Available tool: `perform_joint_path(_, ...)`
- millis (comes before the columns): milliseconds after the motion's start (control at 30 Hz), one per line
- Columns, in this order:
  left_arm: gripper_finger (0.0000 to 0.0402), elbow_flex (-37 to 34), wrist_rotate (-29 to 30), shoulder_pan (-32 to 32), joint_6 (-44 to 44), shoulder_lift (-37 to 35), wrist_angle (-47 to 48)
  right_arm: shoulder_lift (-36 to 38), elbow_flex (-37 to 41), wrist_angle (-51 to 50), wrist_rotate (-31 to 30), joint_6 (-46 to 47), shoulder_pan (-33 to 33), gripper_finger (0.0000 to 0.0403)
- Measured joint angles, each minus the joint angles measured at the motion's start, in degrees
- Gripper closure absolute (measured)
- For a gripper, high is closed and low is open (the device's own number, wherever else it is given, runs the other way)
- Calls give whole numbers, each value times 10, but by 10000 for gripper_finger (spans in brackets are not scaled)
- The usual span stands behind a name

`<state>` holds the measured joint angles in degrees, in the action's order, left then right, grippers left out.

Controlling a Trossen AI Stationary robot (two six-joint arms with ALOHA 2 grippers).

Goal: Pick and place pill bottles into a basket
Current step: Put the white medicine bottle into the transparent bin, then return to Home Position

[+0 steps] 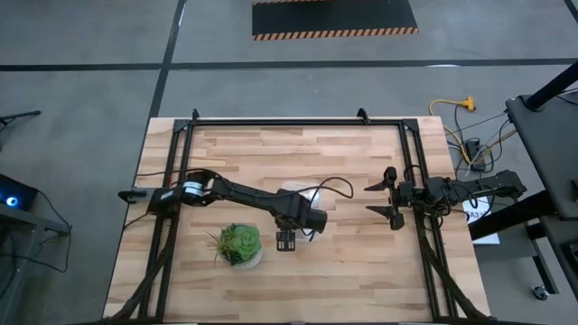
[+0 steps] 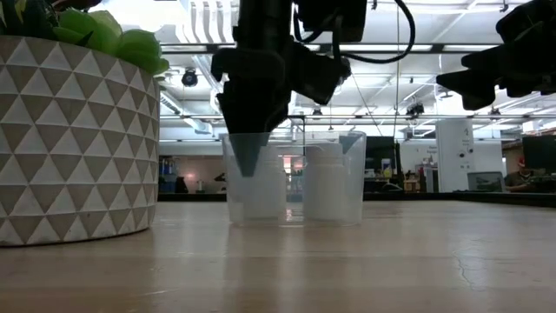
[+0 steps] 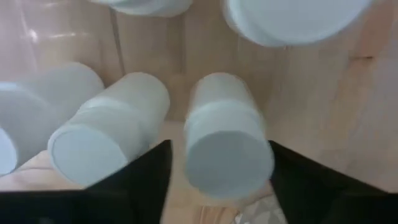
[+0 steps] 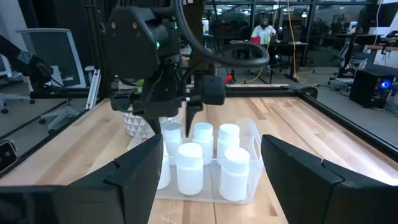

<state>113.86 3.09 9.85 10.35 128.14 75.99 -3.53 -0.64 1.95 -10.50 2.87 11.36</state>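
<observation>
White pill bottles (image 4: 203,155) stand packed inside the clear basket (image 4: 252,140) mid-table; left hand (image 3: 217,180), fingers apart astride one bottle's cap there, risks nudging neighbouring bottles if lifted carelessly; right hand (image 1: 391,191), fingers apart, waits beside the basket.

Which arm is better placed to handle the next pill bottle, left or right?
Left, probably. The left tool hangs directly over the pill bottles standing in the basket, open around one cap in its wrist view. The right tool waits open near the table's right edge.
</observation>
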Motion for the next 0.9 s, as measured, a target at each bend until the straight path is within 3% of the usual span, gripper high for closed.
perform_joint_path(100, 121, 9, 2, 0, -1, -1, 6, 0, 0, 0, 0, 1, 0, 142)
perform_joint_path(200, 96, 16, 2, 0, -2, -13, 8, 0, 0, 0, 0, 0, 0, 142)
perform_joint_path(433, 89, 19, 3, 0, -13, -84, -10, 0, 0, 0, 0, 0, 0, 142)
perform_joint_path(533, 88, 16, 5, 0, -72, -125, -42, 0, 0, 0, 0, 1, 0, 142)
perform_joint_path(667, 87, -4, 7, 0, -151, -185, -100, 0, 0, 0, 0, 1, 0, 142)
perform_joint_path(900, 87, -14, 16, -5, -153, -241, -231, -2, 0, 1, -1, 0, 0, 142)
